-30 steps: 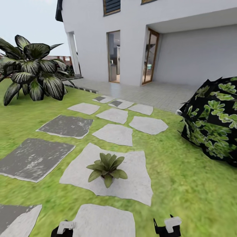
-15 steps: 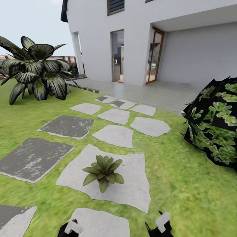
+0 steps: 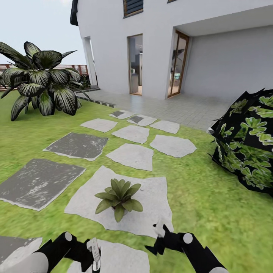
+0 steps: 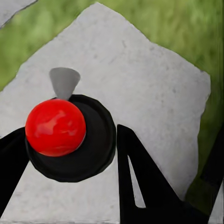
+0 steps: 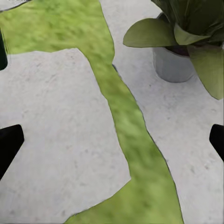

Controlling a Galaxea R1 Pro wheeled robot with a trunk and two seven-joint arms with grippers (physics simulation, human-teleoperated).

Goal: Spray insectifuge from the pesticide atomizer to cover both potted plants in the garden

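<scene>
We reach both arms forward and low toward the potted plant on its pale stepping stone. Our left pincer pinches the spray bottle just short of that plant. Our right pincer hangs spread beside the plant's pot.

The stepping stones look matt and rough, the atomizer's red tip glossy, smooth plastic.

Both arms are glossy black with round white joint caps, each pincer tipped black.
</scene>
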